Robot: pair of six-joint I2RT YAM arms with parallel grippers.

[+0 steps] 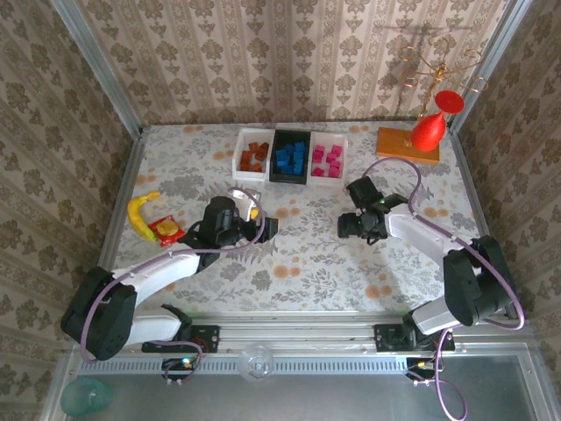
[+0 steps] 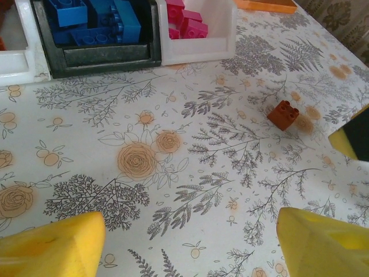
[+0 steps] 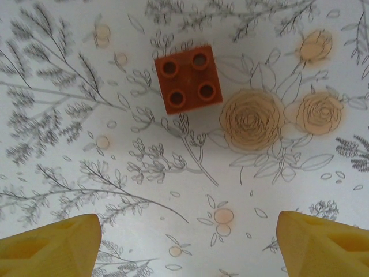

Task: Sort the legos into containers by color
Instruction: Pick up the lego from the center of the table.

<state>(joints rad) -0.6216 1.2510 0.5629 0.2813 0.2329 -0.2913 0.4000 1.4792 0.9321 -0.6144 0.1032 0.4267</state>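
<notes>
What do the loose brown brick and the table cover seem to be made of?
The brown brick: probably hard moulded plastic, smooth with a slight sheen; its four round studs have crisp edges. The table cover: printed cloth or vinyl, rather matte, with a flat flower-and-leaf pattern; which one I cannot tell.

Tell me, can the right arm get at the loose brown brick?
Probably yes: the right gripper is open, the brown brick lies just ahead of it, and nothing stands between them.

A yellow banana toy (image 1: 140, 213) lies far left (a red packet (image 1: 166, 231) touching it); an orange base (image 1: 396, 140) sits back right.
</notes>
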